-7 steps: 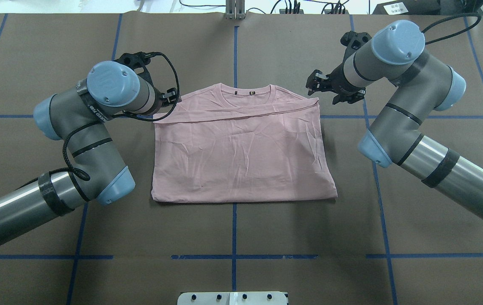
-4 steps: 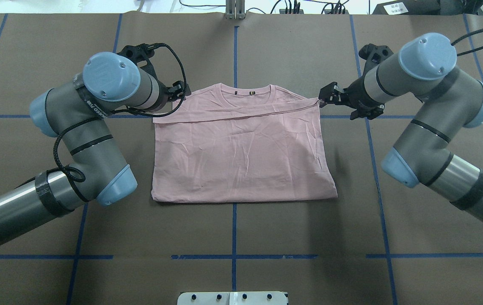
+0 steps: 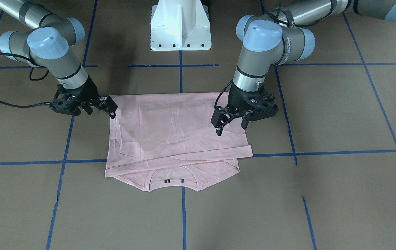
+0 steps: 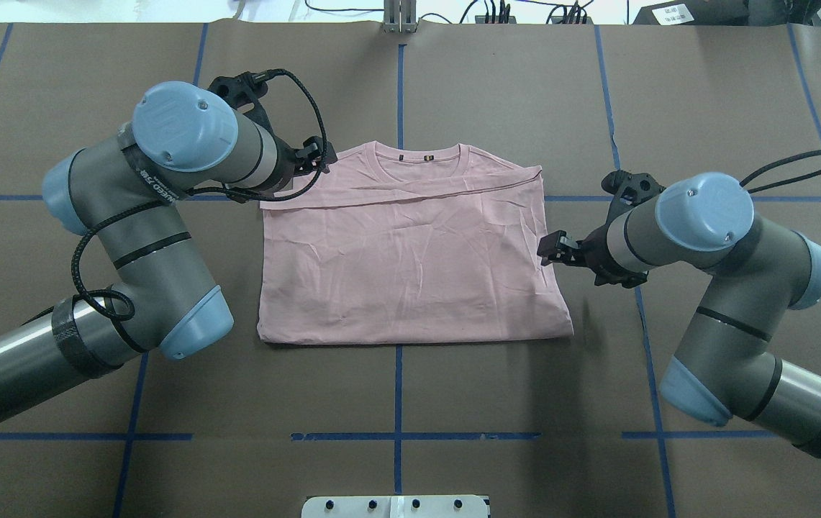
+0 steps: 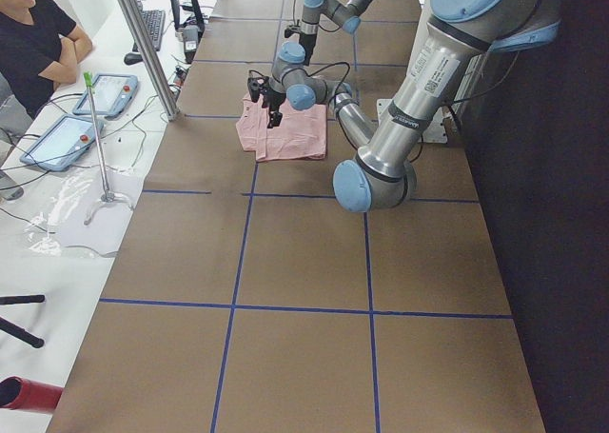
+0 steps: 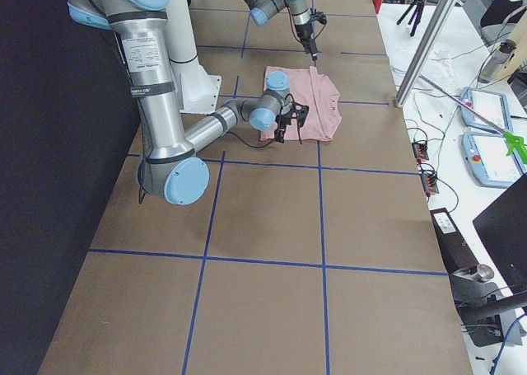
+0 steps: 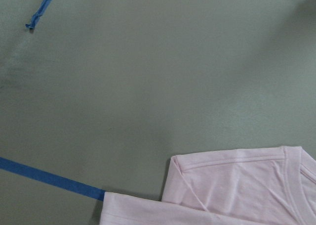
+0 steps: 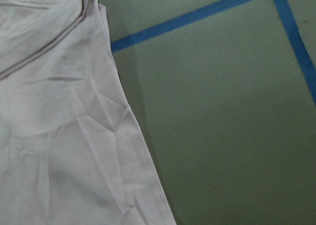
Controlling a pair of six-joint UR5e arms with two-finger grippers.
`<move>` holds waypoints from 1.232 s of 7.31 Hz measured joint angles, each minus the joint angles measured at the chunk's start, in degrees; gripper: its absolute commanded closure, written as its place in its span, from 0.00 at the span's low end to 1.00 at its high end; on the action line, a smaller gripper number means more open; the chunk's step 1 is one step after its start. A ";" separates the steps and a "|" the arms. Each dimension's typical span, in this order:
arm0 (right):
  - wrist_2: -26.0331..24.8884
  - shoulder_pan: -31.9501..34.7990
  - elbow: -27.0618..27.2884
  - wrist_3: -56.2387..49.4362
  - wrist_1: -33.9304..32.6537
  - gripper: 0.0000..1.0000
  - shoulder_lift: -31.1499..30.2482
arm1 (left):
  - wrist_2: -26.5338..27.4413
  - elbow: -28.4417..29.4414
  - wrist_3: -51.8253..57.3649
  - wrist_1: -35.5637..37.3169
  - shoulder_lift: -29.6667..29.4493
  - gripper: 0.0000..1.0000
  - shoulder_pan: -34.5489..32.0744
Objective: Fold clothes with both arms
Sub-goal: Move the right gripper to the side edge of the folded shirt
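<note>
Clock directions are as seen in the overhead view. The T-shirt (image 4: 410, 259) lies flat mid-tabletop (image 4: 525, 93), with no print showing. The sleeves are tucked in, the collar (image 4: 417, 152) is at 12 and a folded band runs just below it. It's already a neat rectangle, so I read the next step as a collar-to-hem fold.

The left fingers (image 4: 315, 156) hang spread and empty at the shirt's 10–11 o'clock shoulder corner, probably lining up a pinch there. They don't touch the cloth. The right fingers (image 4: 548, 250) sit just beside the 3 o'clock edge, low to the tabletop. They look spread with nothing in them, and they are off the 1 o'clock corner, so your two sides aren't matched yet.

Watch the left wrist's black cable (image 4: 307, 108) — its loop drapes across that shoulder corner and could snag the cloth. The white pedestal base (image 3: 180, 26) is at 6, well apart from the shirt. A person (image 5: 38, 33) sits at the side bench, well apart too.
</note>
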 measured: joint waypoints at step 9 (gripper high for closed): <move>-3.21 -7.28 4.10 2.59 -6.43 1.00 -2.08 | 0.05 -0.65 -0.14 -0.07 0.20 0.00 0.60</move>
